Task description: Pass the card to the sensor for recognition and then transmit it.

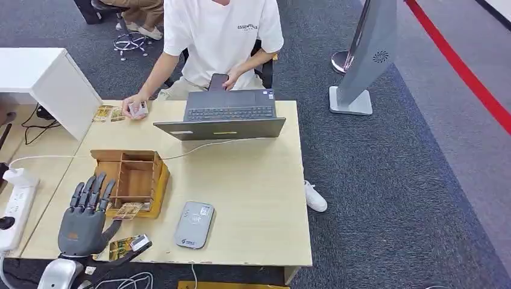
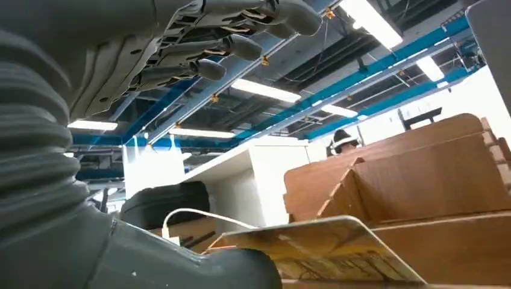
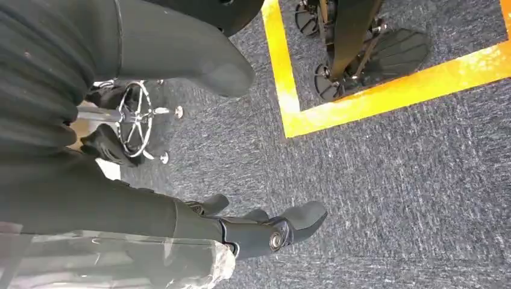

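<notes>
My left hand (image 1: 84, 217) hovers at the table's front left, its fingers spread and raised beside the wooden box (image 1: 134, 177). A yellowish card (image 1: 128, 211) lies at the box's front edge, and my thumb tip touches it. In the left wrist view the card (image 2: 325, 244) rests flat just over the thumb (image 2: 181, 268), while the fingers (image 2: 241, 45) stand far above it. The grey-white card sensor (image 1: 194, 224) lies on the table to the right of the card. My right hand (image 3: 150, 205) hangs over carpet and holds nothing.
A second card lies near the table's front edge. A laptop (image 1: 226, 114) sits at the far side, in front of a seated person whose hand (image 1: 137, 109) holds cards. A power strip (image 1: 15, 205) lies left of my arm.
</notes>
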Motion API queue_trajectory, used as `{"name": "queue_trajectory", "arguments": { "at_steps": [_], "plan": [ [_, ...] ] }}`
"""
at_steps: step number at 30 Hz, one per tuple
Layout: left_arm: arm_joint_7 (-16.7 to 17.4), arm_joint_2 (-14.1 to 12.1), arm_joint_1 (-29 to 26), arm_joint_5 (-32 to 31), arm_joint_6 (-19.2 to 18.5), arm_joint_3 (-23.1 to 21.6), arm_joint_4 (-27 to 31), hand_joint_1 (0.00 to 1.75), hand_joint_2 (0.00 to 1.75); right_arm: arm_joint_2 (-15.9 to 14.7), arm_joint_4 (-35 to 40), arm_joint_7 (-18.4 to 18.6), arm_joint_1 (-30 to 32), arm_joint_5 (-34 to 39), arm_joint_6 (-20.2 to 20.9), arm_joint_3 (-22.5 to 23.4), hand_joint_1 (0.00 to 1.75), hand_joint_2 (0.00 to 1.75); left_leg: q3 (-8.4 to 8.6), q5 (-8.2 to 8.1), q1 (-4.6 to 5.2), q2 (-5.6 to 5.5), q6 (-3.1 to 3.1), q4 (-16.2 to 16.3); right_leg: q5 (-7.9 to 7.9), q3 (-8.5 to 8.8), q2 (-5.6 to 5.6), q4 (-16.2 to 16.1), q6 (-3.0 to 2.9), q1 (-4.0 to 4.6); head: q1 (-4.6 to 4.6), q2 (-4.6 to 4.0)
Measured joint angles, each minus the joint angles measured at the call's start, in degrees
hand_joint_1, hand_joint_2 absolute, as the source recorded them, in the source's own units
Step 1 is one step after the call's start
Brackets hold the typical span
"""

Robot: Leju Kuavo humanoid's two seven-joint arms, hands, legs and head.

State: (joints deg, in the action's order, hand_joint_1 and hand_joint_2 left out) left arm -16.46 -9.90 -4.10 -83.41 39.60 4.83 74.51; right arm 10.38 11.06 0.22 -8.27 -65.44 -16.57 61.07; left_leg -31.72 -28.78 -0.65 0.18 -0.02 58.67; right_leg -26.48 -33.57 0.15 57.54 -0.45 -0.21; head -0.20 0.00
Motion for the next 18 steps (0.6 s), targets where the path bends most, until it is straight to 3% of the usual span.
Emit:
{"name": "queue_trajectory", "arguments": {
  "at_steps": [18],
  "plan": [
    [0.1,-0.1,0.0,0.1,0.0,-1.8,-1.2,0.00,1.75,0.0,0.0,0.1,0.0,0.2,0.0,-0.6,0.00,1.75,0.00,0.00,0.00,0.00,0.00,0.0,0.00,0.00,0.00,0.0,0.00,0.00,0.00,0.00]
  ]
}}
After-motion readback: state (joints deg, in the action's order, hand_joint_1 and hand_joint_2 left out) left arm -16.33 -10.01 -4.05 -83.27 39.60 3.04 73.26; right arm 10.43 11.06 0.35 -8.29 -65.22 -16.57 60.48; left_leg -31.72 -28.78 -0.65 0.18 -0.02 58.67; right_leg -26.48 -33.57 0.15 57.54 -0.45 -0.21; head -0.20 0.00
